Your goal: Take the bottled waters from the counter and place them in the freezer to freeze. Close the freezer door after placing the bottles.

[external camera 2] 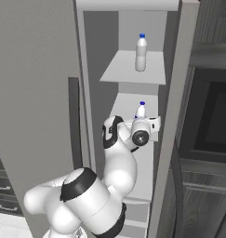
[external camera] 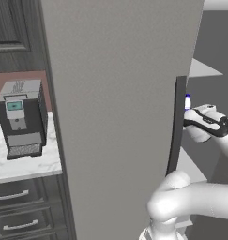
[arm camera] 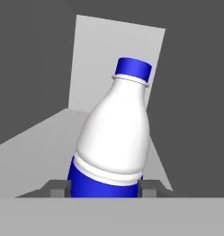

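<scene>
Right base view alone shows the shelved bottle (external camera 2: 141, 52); claw (arm camera: 104, 188) grips the blue-banded bottle (arm camera: 117, 138).

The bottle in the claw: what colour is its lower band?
Dark blue, like its cap; the bottle shows best in the hand view.

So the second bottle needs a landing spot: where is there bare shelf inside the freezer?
The upper shelf holds one bottle near its right side; the stretch to that bottle's left is bare. The middle shelf is bare to the left of the held bottle, which the fingers clamp. The right side is tight against the wall.
</scene>
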### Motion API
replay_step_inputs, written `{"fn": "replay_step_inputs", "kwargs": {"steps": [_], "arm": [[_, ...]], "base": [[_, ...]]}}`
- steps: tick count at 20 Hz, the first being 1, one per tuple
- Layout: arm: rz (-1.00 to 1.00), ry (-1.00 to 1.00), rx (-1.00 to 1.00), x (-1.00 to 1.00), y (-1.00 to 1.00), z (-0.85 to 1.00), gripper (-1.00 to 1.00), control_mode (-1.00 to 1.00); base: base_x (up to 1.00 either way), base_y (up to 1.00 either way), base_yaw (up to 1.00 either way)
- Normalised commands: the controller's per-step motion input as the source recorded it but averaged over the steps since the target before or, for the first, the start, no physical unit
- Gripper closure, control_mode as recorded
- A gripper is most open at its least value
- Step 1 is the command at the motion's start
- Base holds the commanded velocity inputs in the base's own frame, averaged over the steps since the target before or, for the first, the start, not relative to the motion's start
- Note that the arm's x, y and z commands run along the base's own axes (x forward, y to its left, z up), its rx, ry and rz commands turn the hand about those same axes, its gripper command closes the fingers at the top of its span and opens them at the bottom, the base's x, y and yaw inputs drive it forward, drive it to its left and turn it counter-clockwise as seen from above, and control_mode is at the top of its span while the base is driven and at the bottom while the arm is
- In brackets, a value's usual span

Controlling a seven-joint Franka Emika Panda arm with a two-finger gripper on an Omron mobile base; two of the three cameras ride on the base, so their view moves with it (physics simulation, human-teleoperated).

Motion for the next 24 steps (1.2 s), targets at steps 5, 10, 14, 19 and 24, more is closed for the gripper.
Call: {"fn": "replay_step_inputs", "kwargs": {"steps": [5, 10, 14, 19, 24], "arm": [[0.00, 0.00, 0.00, 0.00, 0.00, -0.03, 1.00, -1.00], [0.00, 0.00, 0.00, 0.00, 0.00, -0.01, -1.00, -1.00], [0.00, 0.00, 0.00, 0.00, 0.00, 0.00, -1.00, -1.00], [0.00, 0.00, 0.00, -0.02, 0.00, 0.00, -1.00, -1.00], [0.00, 0.00, 0.00, -0.16, 0.00, 0.00, -1.00, -1.00]], "base": [[0.00, 0.00, 0.00], [0.00, 0.00, 0.00], [0.00, 0.00, 0.00], [0.00, 0.00, 0.00], [0.00, 0.00, 0.00]]}}
